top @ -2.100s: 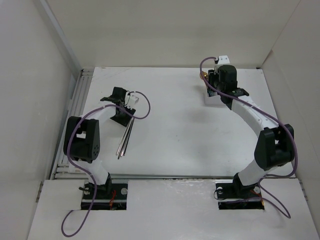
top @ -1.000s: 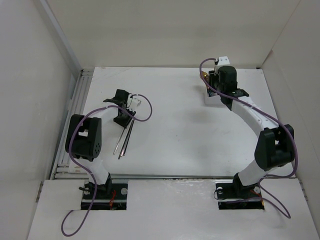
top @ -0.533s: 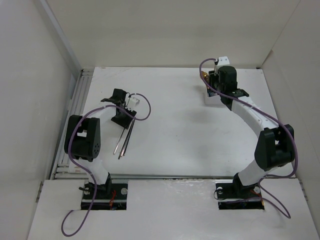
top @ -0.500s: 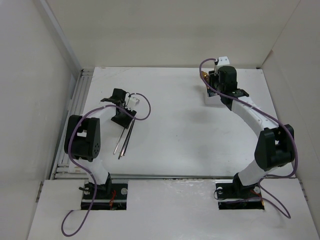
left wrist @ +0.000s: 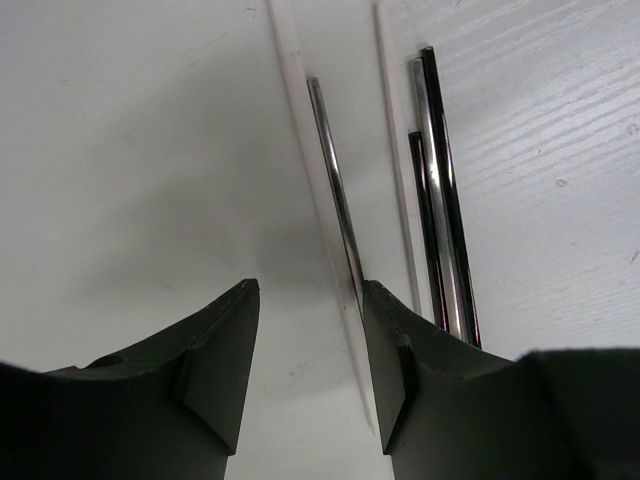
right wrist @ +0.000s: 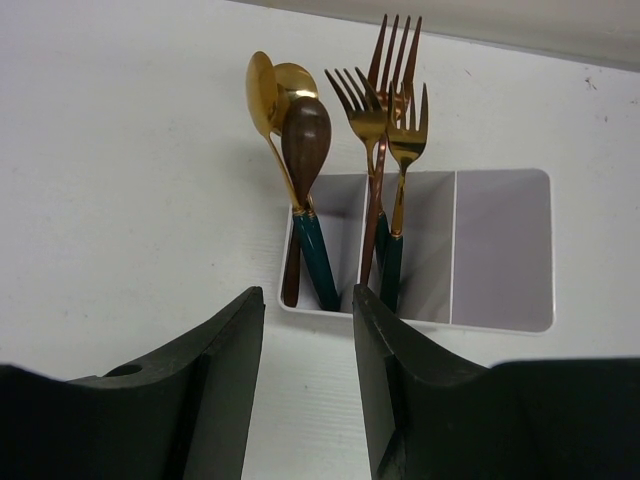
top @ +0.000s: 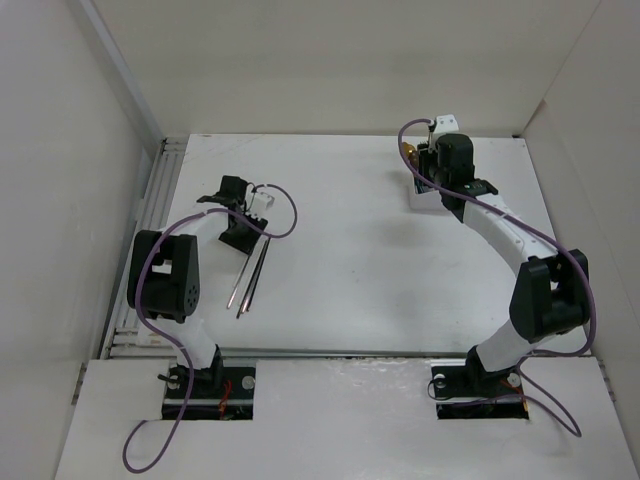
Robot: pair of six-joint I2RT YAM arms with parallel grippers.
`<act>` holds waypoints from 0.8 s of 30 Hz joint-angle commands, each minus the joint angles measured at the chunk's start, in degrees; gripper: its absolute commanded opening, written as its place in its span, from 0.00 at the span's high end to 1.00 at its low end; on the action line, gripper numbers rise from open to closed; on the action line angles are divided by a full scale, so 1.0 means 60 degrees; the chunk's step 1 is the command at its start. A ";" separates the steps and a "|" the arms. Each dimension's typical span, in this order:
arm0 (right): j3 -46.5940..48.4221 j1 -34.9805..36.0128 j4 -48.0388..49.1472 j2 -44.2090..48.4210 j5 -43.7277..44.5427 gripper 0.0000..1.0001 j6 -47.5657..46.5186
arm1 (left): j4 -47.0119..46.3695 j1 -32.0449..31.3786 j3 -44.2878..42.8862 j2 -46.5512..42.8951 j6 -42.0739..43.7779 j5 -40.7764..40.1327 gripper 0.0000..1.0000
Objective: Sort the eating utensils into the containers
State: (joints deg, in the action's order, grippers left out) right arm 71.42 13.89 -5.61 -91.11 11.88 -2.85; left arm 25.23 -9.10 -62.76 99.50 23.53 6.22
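Observation:
Thin silver-grey chopsticks (top: 248,282) lie on the table at the left, their far ends under my left gripper (top: 238,220). In the left wrist view one chopstick (left wrist: 334,185) runs along the inner side of the right finger (left wrist: 400,370), and others (left wrist: 442,210) lie outside it. The left gripper (left wrist: 308,300) is open, low over the table. The white divided box (right wrist: 500,250) holds gold spoons (right wrist: 285,110) in its left compartment and gold forks (right wrist: 385,100) in the middle one. My right gripper (right wrist: 308,300) is open and empty just before the box (top: 424,197).
White walls enclose the table on three sides. A metal rail (top: 150,220) runs along the left edge. Purple cables (top: 285,215) loop off both arms. The box's right compartment (right wrist: 505,240) holds nothing.
My left gripper has shifted slightly left and back over the chopsticks' far ends. The chopsticks and the right arm have not visibly moved.

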 commanded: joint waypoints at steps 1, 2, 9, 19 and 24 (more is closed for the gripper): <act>-0.0008 -0.0001 0.0290 0.0361 0.0159 0.53 -0.0096 | 0.0145 0.0111 -0.0292 -0.0280 0.0063 -0.0055 0.57; -0.0008 -0.0001 0.0290 0.0361 0.0159 0.53 -0.0096 | 0.0145 0.0111 -0.0292 -0.0280 0.0063 -0.0055 0.57; -0.0008 -0.0001 0.0290 0.0361 0.0159 0.53 -0.0096 | 0.0057 0.0199 0.0015 -0.0192 0.0151 -0.0231 0.59; -0.0008 -0.0001 0.0290 0.0361 0.0335 0.53 -0.0184 | 0.0144 0.0199 0.0294 0.0100 0.0327 -0.0231 0.61; -0.0008 -0.0001 0.0290 0.0361 0.0335 0.53 -0.0184 | 0.0365 0.0199 0.0294 0.0627 0.0327 -0.0713 0.66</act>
State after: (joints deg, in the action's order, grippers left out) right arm 71.40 13.91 -5.58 -91.11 13.08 -3.46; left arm 24.95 -8.19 -62.24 100.49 24.43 4.23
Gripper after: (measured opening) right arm 0.464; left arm 0.345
